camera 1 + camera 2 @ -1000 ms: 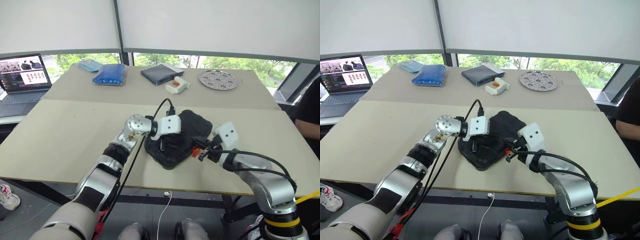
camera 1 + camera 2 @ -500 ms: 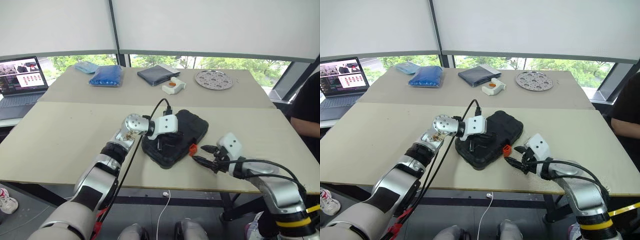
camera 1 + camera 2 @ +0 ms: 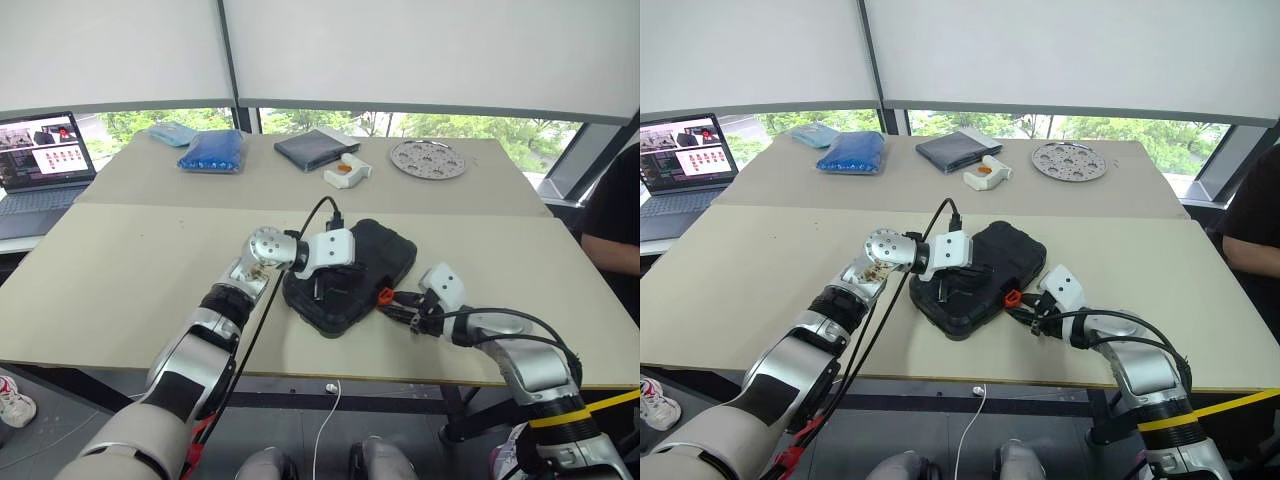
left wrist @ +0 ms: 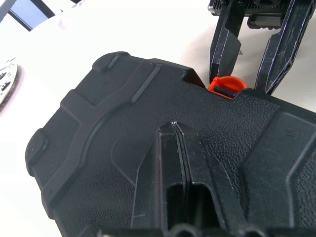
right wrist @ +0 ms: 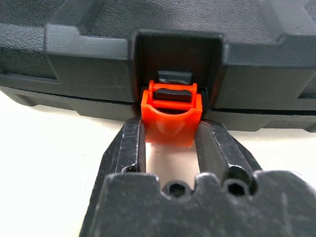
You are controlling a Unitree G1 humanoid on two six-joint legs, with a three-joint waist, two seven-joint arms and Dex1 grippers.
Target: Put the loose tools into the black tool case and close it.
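The left gripper (image 4: 178,129), fingers pressed together, rests on the closed black tool case (image 3: 372,258). The right gripper (image 5: 169,136) clasps its orange latch (image 5: 171,111).

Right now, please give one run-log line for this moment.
case: black tool case closed on table | left gripper: shut, pressing lid | right gripper: jaws around orange latch | latch: not yet snapped
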